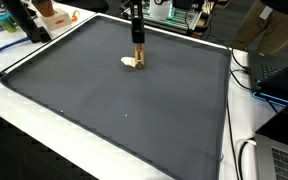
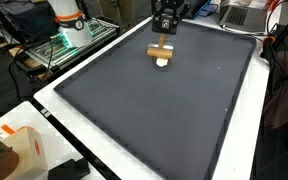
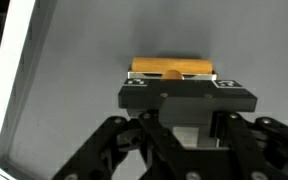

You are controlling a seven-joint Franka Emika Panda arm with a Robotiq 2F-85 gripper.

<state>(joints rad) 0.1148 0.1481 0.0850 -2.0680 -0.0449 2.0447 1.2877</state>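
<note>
My gripper hangs over the far part of the dark grey mat, shut on a wooden roller. The roller's lower end meets a small cream-white piece lying on the mat. From the opposite side the gripper shows black above the same wooden roller, with the white piece just below it. In the wrist view the gripper's black body fills the lower half and the roller shows as a tan bar beyond it. The fingertips are hidden there.
The mat lies on a table with a white border. An orange-and-white object and a blue spatula sit at a far corner. Cables and a laptop lie beside the mat. A white box stands near a corner.
</note>
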